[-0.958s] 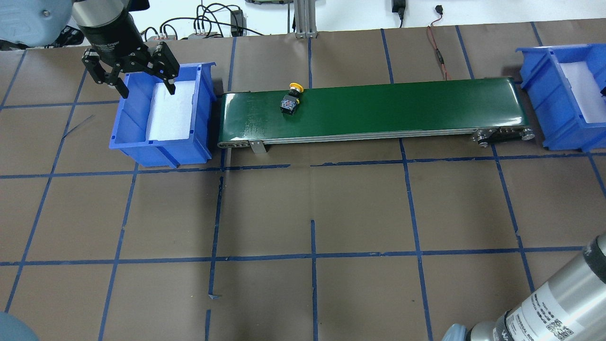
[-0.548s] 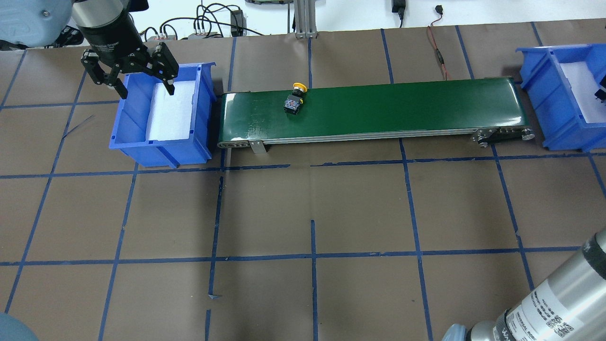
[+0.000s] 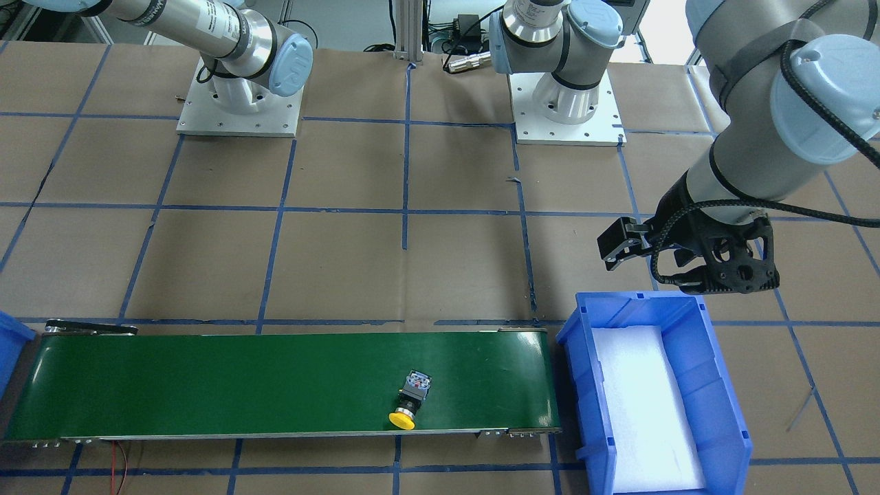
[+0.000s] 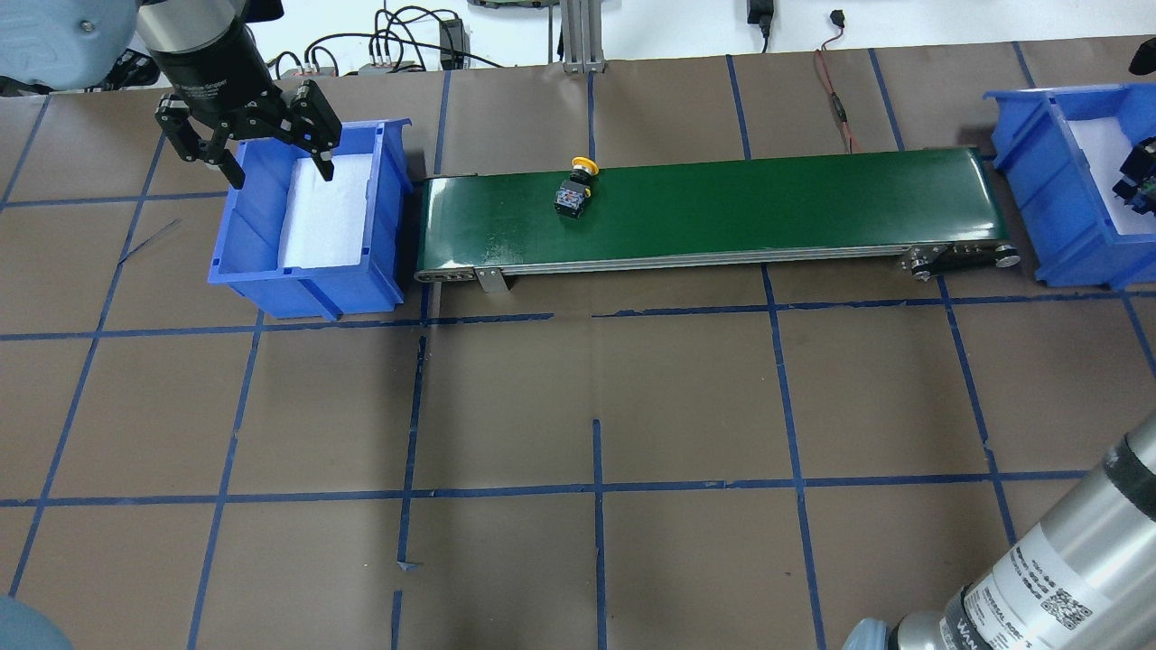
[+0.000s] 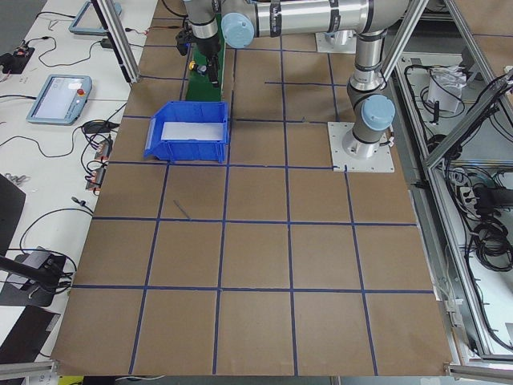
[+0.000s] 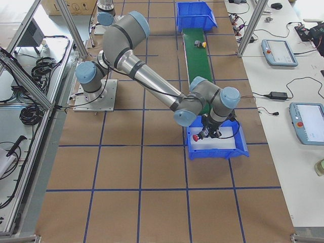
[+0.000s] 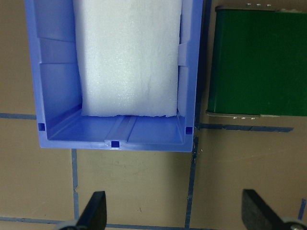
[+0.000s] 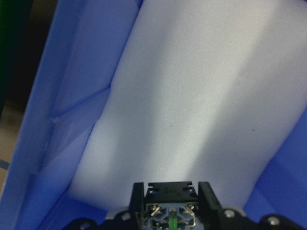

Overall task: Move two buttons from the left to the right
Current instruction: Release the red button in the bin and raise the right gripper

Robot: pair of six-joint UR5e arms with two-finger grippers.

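Observation:
The yellow button (image 4: 574,190) lies on its side on the green conveyor belt (image 4: 768,199), near its left end; it also shows in the front view (image 3: 410,399). My left gripper (image 4: 278,170) is open and empty, hovering by the near end of the left blue bin (image 4: 244,226), whose white foam pad is bare. My right gripper (image 8: 170,199) is shut on the black block body of the red button (image 8: 170,211). It holds it above the white foam of the right blue bin (image 4: 1039,153). The red cap (image 6: 196,137) shows in the exterior right view.
The belt runs between the two bins. A red cable (image 4: 835,99) lies behind the belt's right part. Brown table with blue tape grid (image 4: 596,406) lies in front. My right arm's forearm (image 4: 1066,578) crosses the bottom right corner.
The yellow button has travelled a little to the right along the belt. My right gripper has come a little further into the overhead view over the right bin. My left gripper has stayed put.

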